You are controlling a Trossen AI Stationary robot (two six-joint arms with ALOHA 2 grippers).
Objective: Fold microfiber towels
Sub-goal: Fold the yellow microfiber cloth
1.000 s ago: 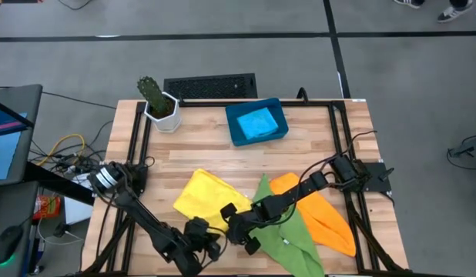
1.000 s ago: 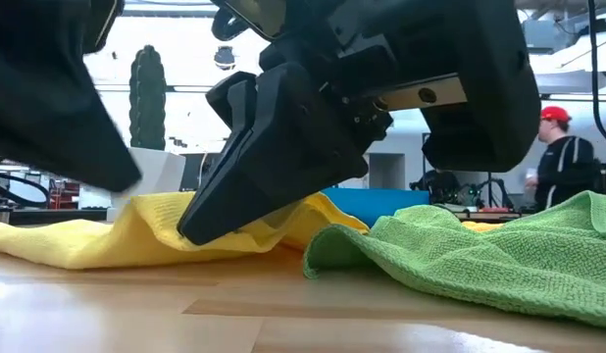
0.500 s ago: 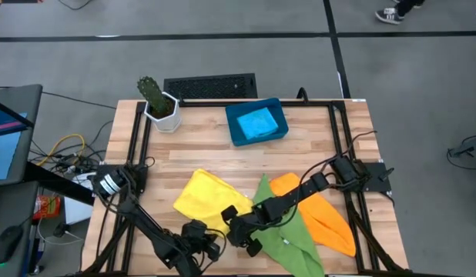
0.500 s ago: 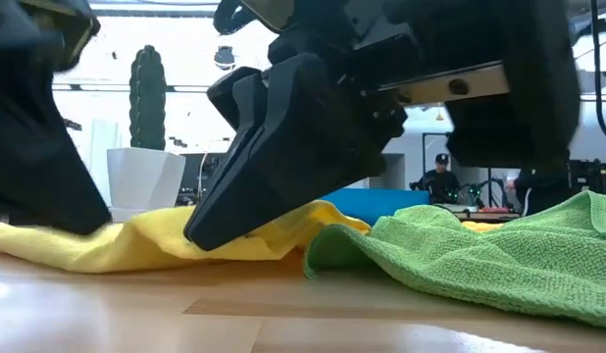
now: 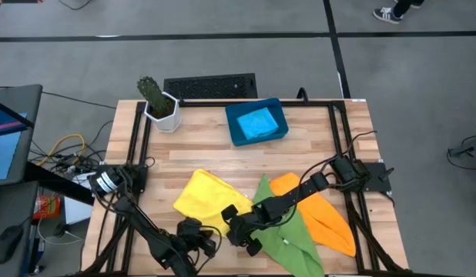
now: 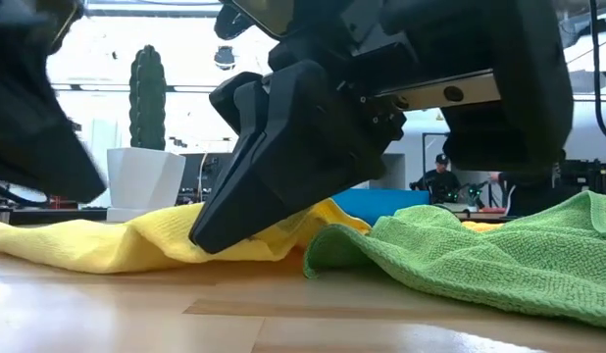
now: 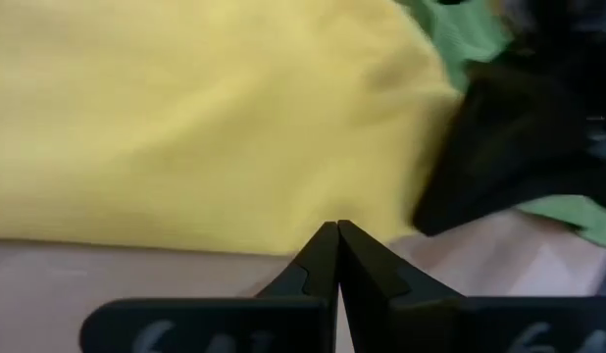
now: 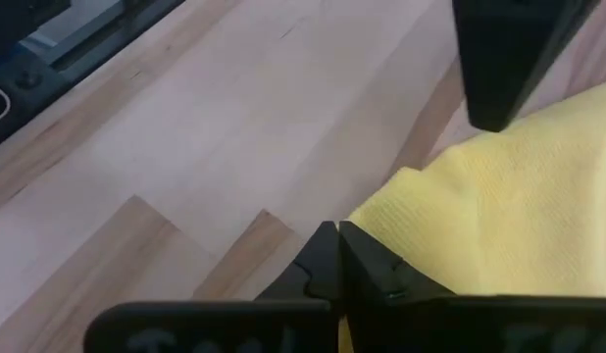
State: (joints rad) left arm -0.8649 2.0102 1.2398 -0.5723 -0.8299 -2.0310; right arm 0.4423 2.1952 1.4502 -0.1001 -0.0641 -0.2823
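Leftward along the near edge is where the left end effector (image 5: 193,233) has slid since a second ago, away from the yellow towel's near corner; its fingers are pressed together with nothing between them, as the left wrist view shows them meeting over bare wood just short of the cloth. By my reading it is pulling clear to give the other arm room. The right end effector (image 5: 232,228) has hardly moved in that time. It sits low on the near right corner of the yellow microfiber towel (image 5: 205,196), jaws narrowed to a slit with the corner of yellow cloth right at their tips, so it appears to be pinching that corner, probably to carry it across for a fold.

The yellow towel lies rumpled on the near left-centre of the desk (image 5: 199,150), unchanged in outline. Touching its right edge is the green towel (image 5: 288,227), which the right arm reaches over, and the orange towel (image 5: 323,211) lies partly under the green one further right. Both look as they did before. At the far middle of the desk the light blue towel (image 5: 257,123) rests folded inside the dark-blue tray (image 5: 233,131), so that one seems finished. A potted cactus (image 5: 155,100) stands at the far left corner.
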